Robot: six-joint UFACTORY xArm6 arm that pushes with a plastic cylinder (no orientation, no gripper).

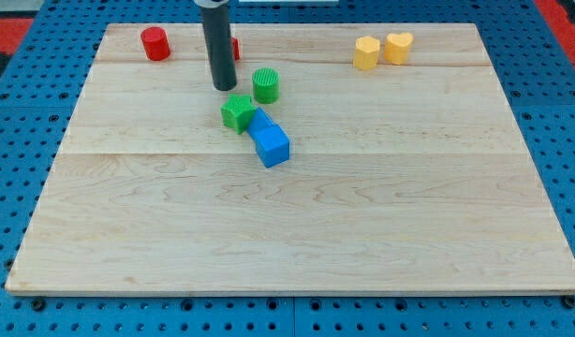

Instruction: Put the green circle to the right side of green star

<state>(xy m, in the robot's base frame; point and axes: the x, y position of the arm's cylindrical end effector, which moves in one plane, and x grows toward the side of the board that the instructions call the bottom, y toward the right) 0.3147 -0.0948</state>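
Camera view: tip upper centre, bare rod, holding nothing, just left of green circle. Green star below-left of circle, touching blue block. Advise short downward-right nudge; avoid star.

There is one camera only, and it looks down at a slant from in front of the worktop. It stands far enough to show the whole board, with the far edge at the view's top.
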